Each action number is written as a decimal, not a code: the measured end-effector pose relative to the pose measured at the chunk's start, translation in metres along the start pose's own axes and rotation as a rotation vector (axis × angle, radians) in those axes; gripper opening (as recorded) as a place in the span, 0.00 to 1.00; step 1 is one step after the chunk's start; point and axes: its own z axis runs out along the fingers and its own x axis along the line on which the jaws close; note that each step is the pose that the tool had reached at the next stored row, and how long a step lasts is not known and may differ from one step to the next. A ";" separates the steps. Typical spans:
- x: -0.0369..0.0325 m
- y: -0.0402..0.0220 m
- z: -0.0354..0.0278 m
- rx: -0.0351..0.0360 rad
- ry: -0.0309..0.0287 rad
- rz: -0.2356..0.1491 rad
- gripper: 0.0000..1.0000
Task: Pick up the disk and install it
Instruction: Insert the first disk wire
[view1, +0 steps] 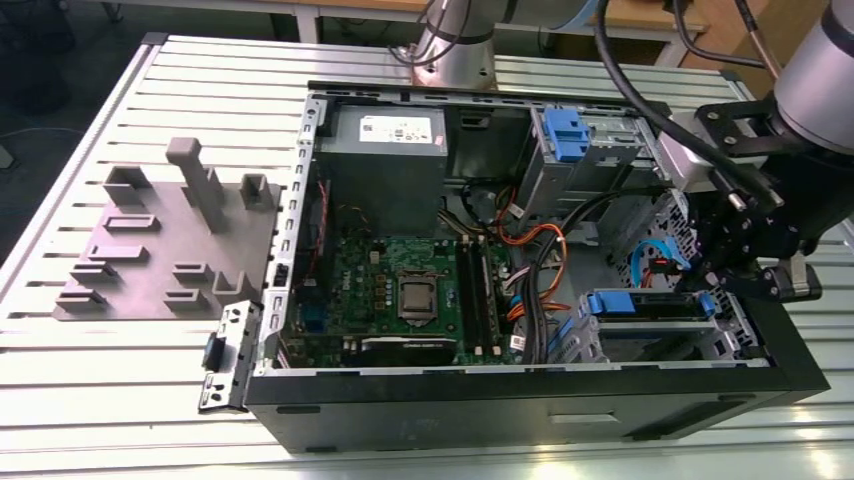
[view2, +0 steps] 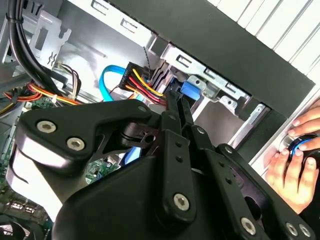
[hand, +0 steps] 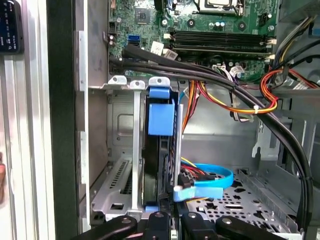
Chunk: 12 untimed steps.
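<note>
The disk (view1: 647, 305), with its blue carrier frame, sits in the drive bay at the near corner of the open computer case (view1: 534, 395), on the exterior view's right. In the first wrist view the disk (hand: 157, 165) stands edge-on between the bay's metal rails, its blue tab (hand: 161, 117) at the far end. My gripper (view1: 727, 285) hangs just over that bay. In the second wrist view my gripper (view2: 176, 100) is shut, its thin fingers (view2: 172, 125) side by side and pointing at the blue tab (view2: 190, 90). Whether they pinch the carrier's edge is hidden.
Black, orange and blue cables (hand: 220, 105) run close beside the bay. A grey power supply box (view1: 384, 140) and another blue carrier (view1: 567, 135) sit at the case's far end. A grey fixture plate (view1: 160, 250) lies outside the case. A person's hand (view2: 295, 165) rests beside the case.
</note>
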 end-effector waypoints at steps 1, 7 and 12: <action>0.0001 0.0010 0.0006 0.0013 0.0000 0.000 0.16; 0.0010 0.0042 0.0034 0.0112 0.0003 0.000 0.16; 0.0031 0.0092 0.0044 0.0273 0.0005 -0.001 0.16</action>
